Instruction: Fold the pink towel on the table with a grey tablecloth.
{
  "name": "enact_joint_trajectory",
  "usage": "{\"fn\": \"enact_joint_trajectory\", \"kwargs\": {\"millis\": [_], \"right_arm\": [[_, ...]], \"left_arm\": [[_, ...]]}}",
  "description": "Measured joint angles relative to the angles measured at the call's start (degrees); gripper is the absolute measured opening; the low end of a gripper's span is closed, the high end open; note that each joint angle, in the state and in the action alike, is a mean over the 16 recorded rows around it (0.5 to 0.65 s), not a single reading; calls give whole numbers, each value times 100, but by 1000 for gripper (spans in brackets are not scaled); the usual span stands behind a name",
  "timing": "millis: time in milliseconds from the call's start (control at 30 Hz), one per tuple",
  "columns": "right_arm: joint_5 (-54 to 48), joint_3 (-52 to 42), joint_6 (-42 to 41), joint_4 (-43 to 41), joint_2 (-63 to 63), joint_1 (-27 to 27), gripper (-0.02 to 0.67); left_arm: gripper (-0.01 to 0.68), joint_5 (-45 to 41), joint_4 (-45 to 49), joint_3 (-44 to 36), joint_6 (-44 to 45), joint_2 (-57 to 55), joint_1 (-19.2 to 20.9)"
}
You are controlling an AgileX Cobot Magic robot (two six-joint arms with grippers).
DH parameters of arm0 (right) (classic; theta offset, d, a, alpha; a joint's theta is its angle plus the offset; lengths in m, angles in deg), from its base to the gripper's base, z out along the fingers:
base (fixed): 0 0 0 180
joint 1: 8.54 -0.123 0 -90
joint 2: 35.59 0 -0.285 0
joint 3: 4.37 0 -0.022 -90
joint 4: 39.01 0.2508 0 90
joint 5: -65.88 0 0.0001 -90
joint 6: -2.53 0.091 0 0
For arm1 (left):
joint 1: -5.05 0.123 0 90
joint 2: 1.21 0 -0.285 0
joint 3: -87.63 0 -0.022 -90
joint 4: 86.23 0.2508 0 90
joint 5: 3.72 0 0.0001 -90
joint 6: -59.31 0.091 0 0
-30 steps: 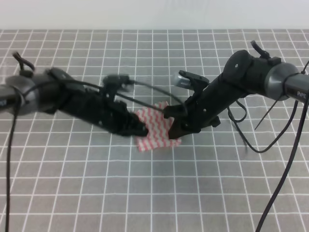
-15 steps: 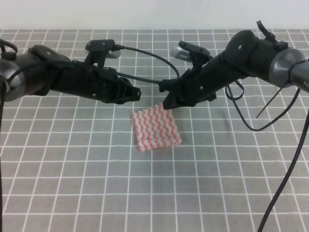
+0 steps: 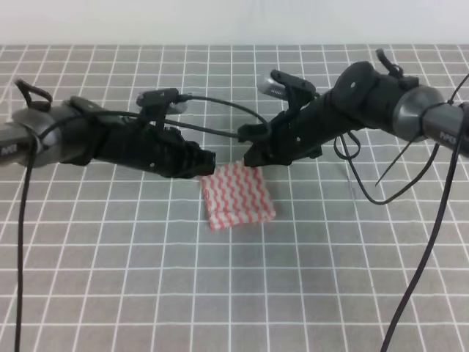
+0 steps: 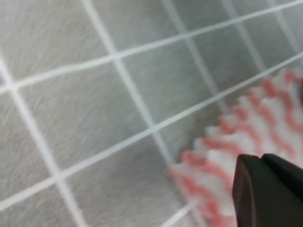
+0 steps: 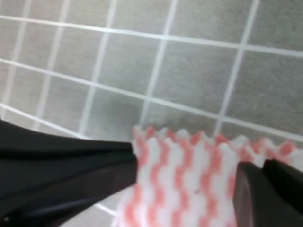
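Pink towel [image 3: 238, 196]: 1 cloth, lying flat as a small folded square near the middle of the grey cloth, turned slightly off the grid lines; zigzag-cut edges show along its far side in both wrist views [image 4: 236, 137] [image 5: 189, 165].
Towel edges: near and right edges lie free on the cloth; far-left corner sits just under the left gripper's tip, far-right corner just under the right gripper's tip.
Table with a grey tablecloth [image 3: 220, 293]: white grid lines run across the whole surface; its far edge meets a pale wall at 12 o'clock.
Open room: bare grid from 4 to 8 o'clock of the towel, and behind both arms at 12 o'clock.
Left gripper [image 3: 205, 163]: at 10 o'clock of the towel, low above the cloth; fingers close together, nothing seen between them; whether they touch the towel cannot be told.
Right gripper [image 3: 253, 154]: at 1 o'clock of the towel, above its far corner; fingers spread with towel visible in the gap in the wrist view, not clamped on it.
Cables: black leads loop from both arms, 1 arcing between the 2 grippers.
Writing: small lettering on the arms, too small to read.
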Motion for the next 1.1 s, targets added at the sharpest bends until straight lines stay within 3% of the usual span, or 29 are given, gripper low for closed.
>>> {"fn": "enact_joint_trajectory", "kwargs": {"millis": [1100], "right_arm": [[-512, 166, -41, 112, -83, 149, -13]], "left_arm": [[-3, -551, -18, 626, 78, -183, 150]]}}
